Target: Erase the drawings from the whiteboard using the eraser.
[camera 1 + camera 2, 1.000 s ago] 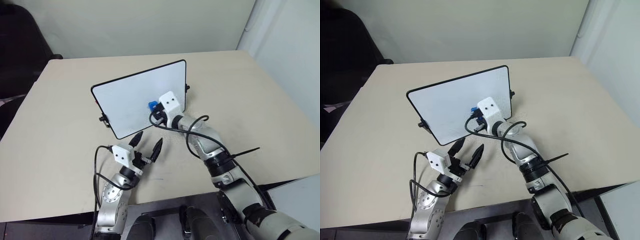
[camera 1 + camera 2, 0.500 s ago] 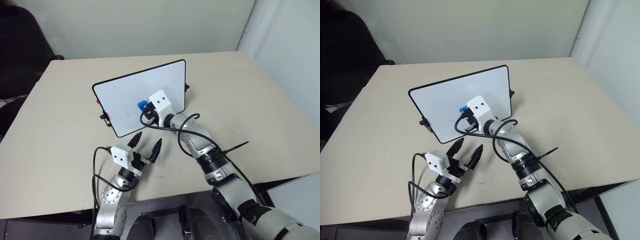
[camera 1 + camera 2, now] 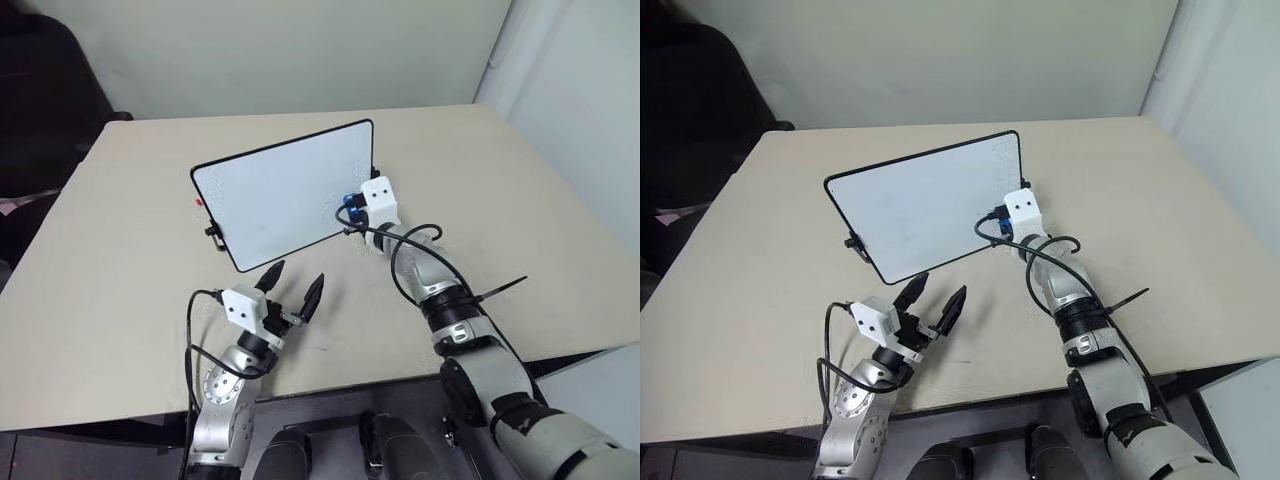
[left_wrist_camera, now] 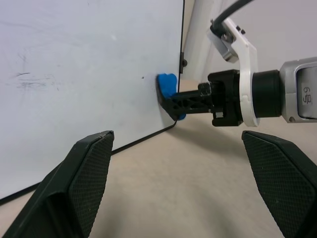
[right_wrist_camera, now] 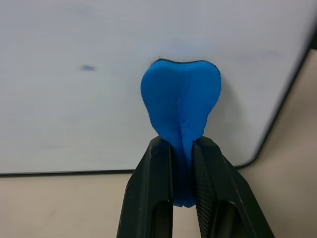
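The whiteboard (image 3: 280, 190) stands tilted on the beige table, its white face toward me. My right gripper (image 3: 352, 212) is shut on the blue eraser (image 5: 181, 99) and presses it against the board's face at the lower right corner, close to the black frame. Of the drawings I make out just faint grey smears (image 4: 29, 79) and a tiny blue speck (image 5: 88, 68). My left gripper (image 3: 299, 272) hovers open and holds nothing in front of the board's lower edge, apart from it. Past it, the eraser (image 4: 167, 84) is seen pinched against the board.
A small red dot (image 3: 198, 201) and a black knob (image 3: 212, 232) sit at the board's left side, another knob (image 3: 375, 172) at its right. The table (image 3: 520, 200) stretches wide to the right and left. A dark chair (image 3: 40, 90) stands at the back left.
My right gripper swept the eraser a little left over the board's lower middle, then right to the lower right corner. The left gripper kept still.
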`<action>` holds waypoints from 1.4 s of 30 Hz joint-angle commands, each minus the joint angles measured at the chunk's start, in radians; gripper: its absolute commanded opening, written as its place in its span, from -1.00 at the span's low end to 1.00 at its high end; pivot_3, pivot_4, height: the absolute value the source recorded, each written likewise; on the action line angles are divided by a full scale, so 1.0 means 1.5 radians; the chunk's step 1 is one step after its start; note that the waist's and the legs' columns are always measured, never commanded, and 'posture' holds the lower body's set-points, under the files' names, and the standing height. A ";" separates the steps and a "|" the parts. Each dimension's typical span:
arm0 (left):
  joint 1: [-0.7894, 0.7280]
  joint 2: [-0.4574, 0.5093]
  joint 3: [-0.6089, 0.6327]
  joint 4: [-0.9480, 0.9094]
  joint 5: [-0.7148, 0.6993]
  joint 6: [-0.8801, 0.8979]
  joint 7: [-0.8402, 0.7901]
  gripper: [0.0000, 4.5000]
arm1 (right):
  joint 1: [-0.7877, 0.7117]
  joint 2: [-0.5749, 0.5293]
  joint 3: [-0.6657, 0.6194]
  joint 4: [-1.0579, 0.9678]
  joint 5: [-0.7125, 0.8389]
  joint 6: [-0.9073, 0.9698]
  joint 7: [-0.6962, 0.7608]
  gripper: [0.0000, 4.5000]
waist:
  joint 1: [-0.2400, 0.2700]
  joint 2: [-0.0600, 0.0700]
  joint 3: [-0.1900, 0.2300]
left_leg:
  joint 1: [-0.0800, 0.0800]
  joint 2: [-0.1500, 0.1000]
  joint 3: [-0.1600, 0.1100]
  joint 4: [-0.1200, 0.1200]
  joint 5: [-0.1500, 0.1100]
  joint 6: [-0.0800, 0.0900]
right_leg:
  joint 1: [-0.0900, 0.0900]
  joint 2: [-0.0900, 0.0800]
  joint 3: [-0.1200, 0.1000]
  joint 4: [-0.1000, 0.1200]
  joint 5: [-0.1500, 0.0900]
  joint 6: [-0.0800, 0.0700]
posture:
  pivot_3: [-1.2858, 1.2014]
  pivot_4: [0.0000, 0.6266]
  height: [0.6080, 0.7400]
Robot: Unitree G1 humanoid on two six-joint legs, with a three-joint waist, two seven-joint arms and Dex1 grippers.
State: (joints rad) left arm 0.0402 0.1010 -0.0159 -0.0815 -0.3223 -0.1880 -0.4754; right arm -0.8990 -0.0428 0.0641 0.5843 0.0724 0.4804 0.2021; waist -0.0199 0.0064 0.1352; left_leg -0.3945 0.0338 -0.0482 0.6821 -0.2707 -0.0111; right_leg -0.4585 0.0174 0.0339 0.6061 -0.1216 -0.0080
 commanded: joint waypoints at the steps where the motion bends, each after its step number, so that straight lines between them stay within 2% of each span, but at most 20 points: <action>1: -0.010 -0.001 0.002 -0.005 -0.004 -0.008 -0.005 1.00 | -0.019 0.008 0.007 -0.024 -0.005 -0.011 0.011 -0.88 | -0.001 0.000 0.000 | 0.000 0.000 0.000 0.000 -0.001 0.000 | -0.001 0.000 0.000 0.000 0.000 0.000 | 0.03 -0.52 1.00; 6: -0.015 -0.001 0.003 0.000 -0.002 -0.010 -0.003 1.00 | -0.002 0.034 0.050 -0.090 -0.002 0.002 0.055 -0.88 | -0.009 0.000 0.000 | -0.002 0.000 0.001 -0.001 -0.002 0.000 | -0.003 0.000 0.000 0.000 0.002 -0.005 | 0.03 -0.52 1.00; 12: -0.005 0.001 0.005 -0.014 0.001 -0.010 0.002 1.00 | 0.012 0.059 0.105 -0.159 -0.007 0.020 0.100 -0.88 | -0.011 0.000 0.000 | -0.003 0.001 0.001 -0.001 -0.002 0.000 | -0.005 0.001 0.000 0.001 0.000 -0.003 | 0.03 -0.52 1.00; 25: 0.011 0.000 0.005 -0.032 0.003 -0.012 0.011 1.00 | -0.017 0.101 0.119 -0.157 -0.012 0.017 0.127 -0.88 | -0.010 0.000 0.000 | -0.004 0.001 0.001 0.000 -0.002 0.000 | -0.006 0.001 -0.001 0.002 0.000 -0.004 | 0.03 -0.52 1.00; 35: 0.013 0.002 0.004 -0.036 0.001 -0.012 0.013 1.00 | -0.029 0.067 0.056 -0.088 -0.014 0.003 0.081 -0.88 | -0.006 0.000 0.000 | -0.004 0.001 0.000 0.000 0.001 0.000 | -0.005 0.001 -0.001 0.003 0.001 -0.005 | 0.03 -0.52 1.00; 42: 0.021 0.004 0.001 -0.048 -0.003 -0.007 0.010 1.00 | 0.025 0.003 0.031 -0.252 0.001 0.113 0.091 -0.88 | 0.002 0.000 0.000 | -0.004 0.001 0.000 0.002 0.002 0.001 | -0.004 0.001 -0.001 0.002 0.002 -0.005 | 0.03 -0.52 1.00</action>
State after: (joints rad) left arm 0.0687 0.1070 -0.0116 -0.1048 -0.3208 -0.1891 -0.4562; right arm -0.8547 -0.0253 0.1360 0.3042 0.0570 0.6082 0.3516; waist -0.0166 0.0064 0.1352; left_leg -0.4006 0.0357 -0.0473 0.6848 -0.2675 -0.0102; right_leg -0.4647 0.0186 0.0329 0.6092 -0.1184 -0.0157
